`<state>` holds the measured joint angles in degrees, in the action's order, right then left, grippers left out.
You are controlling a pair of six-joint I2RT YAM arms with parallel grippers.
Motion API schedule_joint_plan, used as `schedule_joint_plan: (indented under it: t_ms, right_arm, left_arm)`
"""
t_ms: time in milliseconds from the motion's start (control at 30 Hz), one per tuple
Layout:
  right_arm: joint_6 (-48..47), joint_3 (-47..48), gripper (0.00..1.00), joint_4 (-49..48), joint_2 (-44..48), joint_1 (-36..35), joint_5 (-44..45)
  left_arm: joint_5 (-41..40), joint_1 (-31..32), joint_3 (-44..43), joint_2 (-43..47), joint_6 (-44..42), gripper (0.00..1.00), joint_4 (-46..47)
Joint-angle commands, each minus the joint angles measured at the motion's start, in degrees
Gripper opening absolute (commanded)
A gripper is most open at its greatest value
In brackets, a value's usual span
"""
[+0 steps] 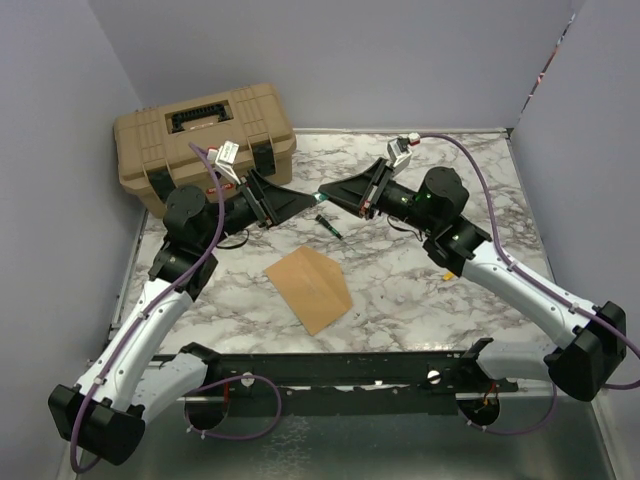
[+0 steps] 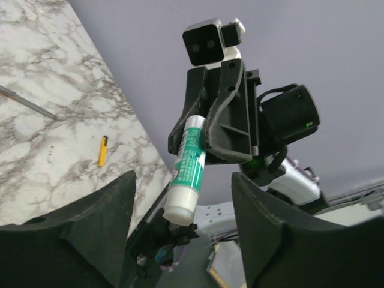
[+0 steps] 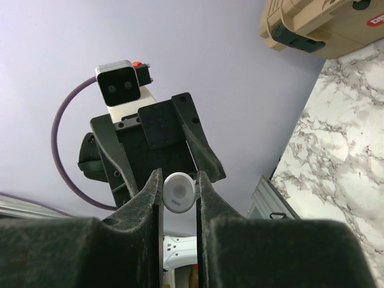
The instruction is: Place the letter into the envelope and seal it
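The kraft-brown envelope (image 1: 308,288) lies flat on the marble table (image 1: 480,190) in front of both arms. No separate pale letter shows in any view. My right gripper (image 1: 327,196) is raised above the table and is shut on a green-and-white glue stick (image 2: 189,168); its round white end (image 3: 180,192) sits between my right fingers (image 3: 207,198). My left gripper (image 1: 306,201) faces it tip to tip, open, with the stick's white end showing between its spread fingers (image 2: 114,204) without touching them.
A tan toolbox (image 1: 205,140) stands at the back left. A small dark green item (image 1: 330,225) lies on the table under the grippers. A small yellow piece (image 2: 103,150) lies near the right arm. Grey walls enclose the table on three sides.
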<state>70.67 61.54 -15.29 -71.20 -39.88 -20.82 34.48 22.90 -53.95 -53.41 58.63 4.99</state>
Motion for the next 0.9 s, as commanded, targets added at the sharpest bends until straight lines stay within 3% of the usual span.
schedule_joint_plan:
  t_ms: [0, 333, 533, 600, 767, 867]
  right_arm:
    - [2.6, -0.9, 0.01, -4.0, -0.3, 0.4, -1.4]
    - [3.0, -0.9, 0.01, -4.3, -1.2, 0.4, -1.2]
    - [2.5, -1.0, 0.04, -4.2, -1.2, 0.4, -2.5]
    - [1.5, -0.5, 0.11, -4.2, -1.0, 0.5, -3.6]
    - [-1.2, 1.8, 0.46, -2.8, -0.9, 0.4, -7.3]
    - [-1.2, 2.7, 0.51, -3.8, -1.7, 0.4, -11.2]
  left_arm:
    - [-1.6, -0.1, 3.4, 0.7, 9.0, 0.59, 8.7]
    - [-0.6, -0.1, 4.7, 1.3, 8.6, 0.41, 9.1]
    - [-1.6, -0.1, 5.4, 1.3, 7.3, 0.01, 9.1]
    - [-2.0, -0.1, 6.0, 1.7, 7.0, 0.00, 9.0]
    - [-1.7, -0.1, 6.0, 1.6, 6.0, 0.00, 8.9]
    - [-1.1, -0.1, 5.7, 1.1, 5.3, 0.00, 8.9]
